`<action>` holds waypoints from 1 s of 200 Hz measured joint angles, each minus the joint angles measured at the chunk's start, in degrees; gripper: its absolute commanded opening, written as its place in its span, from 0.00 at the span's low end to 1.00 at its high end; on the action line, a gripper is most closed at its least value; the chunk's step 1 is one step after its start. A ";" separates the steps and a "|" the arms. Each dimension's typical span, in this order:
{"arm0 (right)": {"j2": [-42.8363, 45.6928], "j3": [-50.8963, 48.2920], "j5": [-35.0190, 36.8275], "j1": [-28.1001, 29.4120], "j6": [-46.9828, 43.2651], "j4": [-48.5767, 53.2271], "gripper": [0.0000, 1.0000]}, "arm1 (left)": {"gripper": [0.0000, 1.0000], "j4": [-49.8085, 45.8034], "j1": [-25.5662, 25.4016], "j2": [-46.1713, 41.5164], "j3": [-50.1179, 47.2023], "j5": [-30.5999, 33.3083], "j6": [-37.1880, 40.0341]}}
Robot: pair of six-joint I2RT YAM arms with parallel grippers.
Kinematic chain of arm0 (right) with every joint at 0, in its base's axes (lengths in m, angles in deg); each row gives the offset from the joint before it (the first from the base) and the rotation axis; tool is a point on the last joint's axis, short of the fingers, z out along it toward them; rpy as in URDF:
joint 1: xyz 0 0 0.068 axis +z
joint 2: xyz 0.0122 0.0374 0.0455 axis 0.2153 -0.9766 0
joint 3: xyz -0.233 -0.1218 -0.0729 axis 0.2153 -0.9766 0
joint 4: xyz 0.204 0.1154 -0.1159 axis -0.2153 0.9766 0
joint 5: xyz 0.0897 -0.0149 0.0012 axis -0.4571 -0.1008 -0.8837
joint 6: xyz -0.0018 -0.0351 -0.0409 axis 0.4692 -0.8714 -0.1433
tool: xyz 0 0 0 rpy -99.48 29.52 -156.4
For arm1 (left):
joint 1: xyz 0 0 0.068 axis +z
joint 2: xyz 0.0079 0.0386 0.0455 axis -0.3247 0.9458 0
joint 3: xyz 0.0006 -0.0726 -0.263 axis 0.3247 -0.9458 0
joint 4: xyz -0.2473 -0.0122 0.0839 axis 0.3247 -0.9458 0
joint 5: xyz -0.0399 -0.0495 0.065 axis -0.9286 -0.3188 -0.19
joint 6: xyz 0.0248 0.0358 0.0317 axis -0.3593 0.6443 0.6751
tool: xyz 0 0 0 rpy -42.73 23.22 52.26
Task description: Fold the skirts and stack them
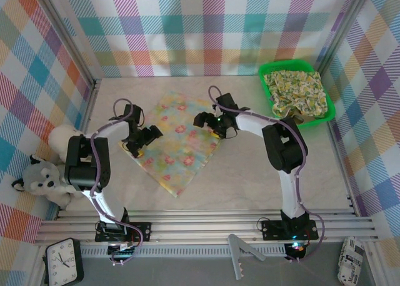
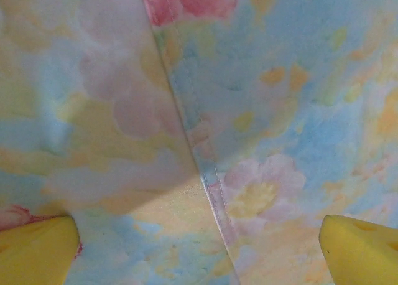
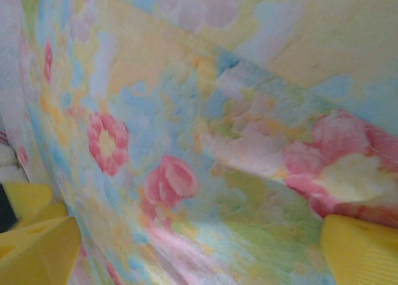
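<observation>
The pale yellow-pink floral skirt (image 1: pixel 178 142) lies spread flat in the middle of the tabletop (image 1: pixel 250 186). The left fingers (image 2: pixel 37 251) stand wide apart and empty over its left edge, and the right fingers (image 3: pixel 357 247) are equally open over its right edge. A yellow-green floral skirt (image 1: pixel 295 92) sits in the green tray (image 1: pixel 269 67) at the far right.

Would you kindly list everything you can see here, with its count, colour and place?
pale floral skirt: one, yellow-pink, spread flat mid-table
yellow-green floral skirt: one, bunched in the tray
tray: one, green, far right corner
plush husky: one, grey-white, left edge
clock: one, black-framed, near left corner
table: one, pale beige
left gripper: one, yellow pads, open over the skirt's left corner
right gripper: one, yellow pads, open over the skirt's right edge
</observation>
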 measured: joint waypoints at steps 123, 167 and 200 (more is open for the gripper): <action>-12.46 20.41 3.50 -6.10 -6.95 3.78 0.99 | 1.00 6.56 -20.81 -6.01 -5.16 -0.07 -15.54; -5.68 11.34 3.19 -6.43 -9.29 2.25 0.99 | 1.00 4.68 -19.50 -13.86 -5.18 6.91 -15.02; 4.24 -0.07 1.60 -6.14 -7.72 1.27 0.99 | 1.00 3.04 -12.17 -13.62 -5.11 9.14 -10.78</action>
